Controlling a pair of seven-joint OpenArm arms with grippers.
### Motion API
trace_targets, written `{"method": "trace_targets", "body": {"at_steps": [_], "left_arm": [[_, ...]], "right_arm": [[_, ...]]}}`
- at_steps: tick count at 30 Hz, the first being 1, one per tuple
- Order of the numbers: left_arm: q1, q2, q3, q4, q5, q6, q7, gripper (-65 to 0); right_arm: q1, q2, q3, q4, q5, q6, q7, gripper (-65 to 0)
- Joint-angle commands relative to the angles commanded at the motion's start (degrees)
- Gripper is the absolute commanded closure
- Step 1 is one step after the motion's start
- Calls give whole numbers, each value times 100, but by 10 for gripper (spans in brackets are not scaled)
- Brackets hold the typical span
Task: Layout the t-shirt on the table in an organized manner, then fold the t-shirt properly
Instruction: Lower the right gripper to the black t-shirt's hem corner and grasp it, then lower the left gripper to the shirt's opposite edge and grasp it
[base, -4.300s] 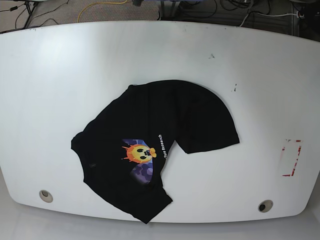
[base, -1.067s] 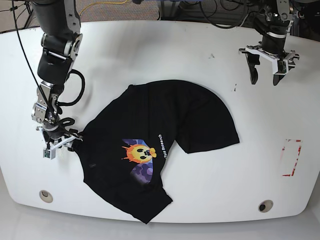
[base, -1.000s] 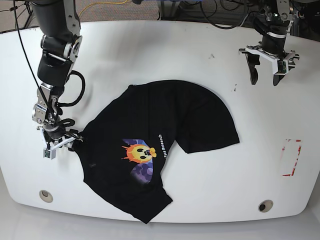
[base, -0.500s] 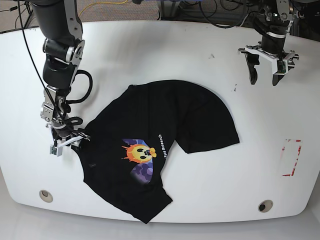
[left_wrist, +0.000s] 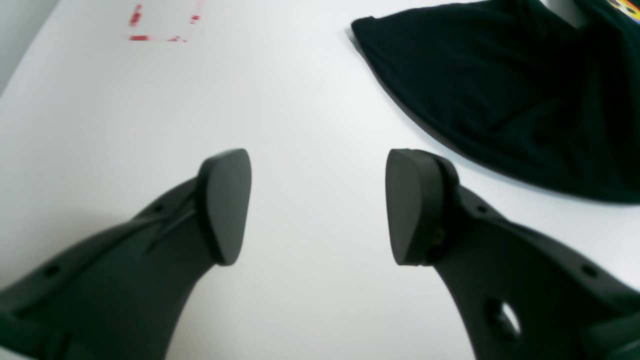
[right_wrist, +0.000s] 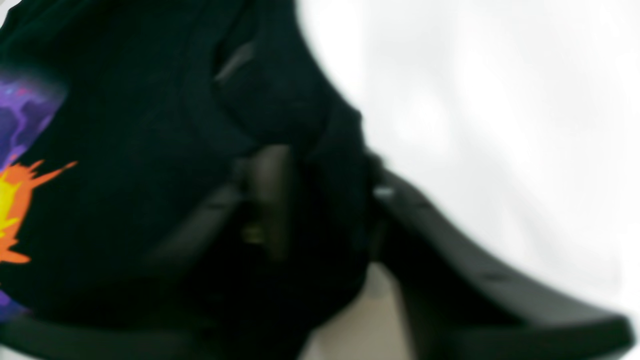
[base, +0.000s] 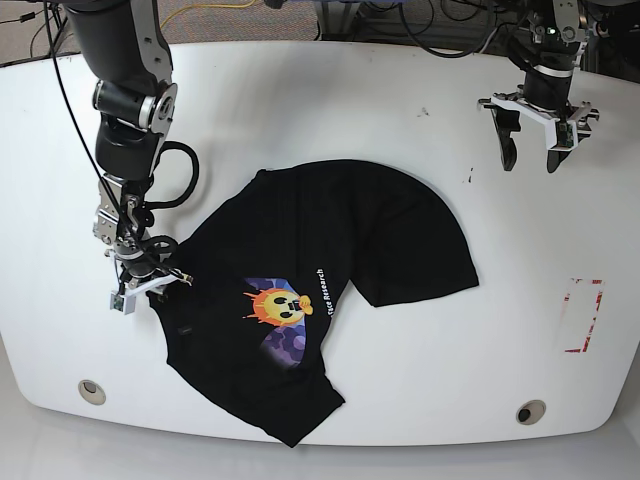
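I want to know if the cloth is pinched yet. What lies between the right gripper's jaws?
In the blurred right wrist view, a black edge of the t-shirt lies between the right gripper's jaws. The cloth covers their tips, so contact cannot be seen.

The t-shirt (base: 310, 290) lies on the table (base: 330, 90), near its middle.

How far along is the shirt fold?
Barely started. Done: nothing; the t-shirt lies crumpled and skewed on the table, one part doubled over the print. In hand: the right gripper is at the shirt's edge with cloth between its fingers in the blurry wrist view; the left gripper hangs open, away from the shirt. Left: spreading it flat, then all folds.
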Motion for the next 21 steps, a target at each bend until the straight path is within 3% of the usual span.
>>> {"method": "trace_targets", "body": {"at_steps": [4, 7, 11, 16, 21], "left_arm": [[-431, 0, 0, -9, -9, 0, 712, -415], [-1029, 9, 0, -26, -9, 0, 1477, -464], [-1723, 97, 0, -176, -9, 0, 2224, -511], [-2655, 255, -26, -615, 0, 0, 2910, -533], [-3543, 413, -26, -1538, 0, 0, 3297, -565]], "right_arm": [[-105, -9, 0, 308, 0, 105, -18, -6], [-360, -18, 0, 774, 0, 246, -167, 0], [-598, -62, 0, 1354, 0, 273, -352, 0], [-738, -167, 0, 1741, 0, 273, -527, 0], [-888, -202, 0, 1934, 0, 273, -545, 0]]}}
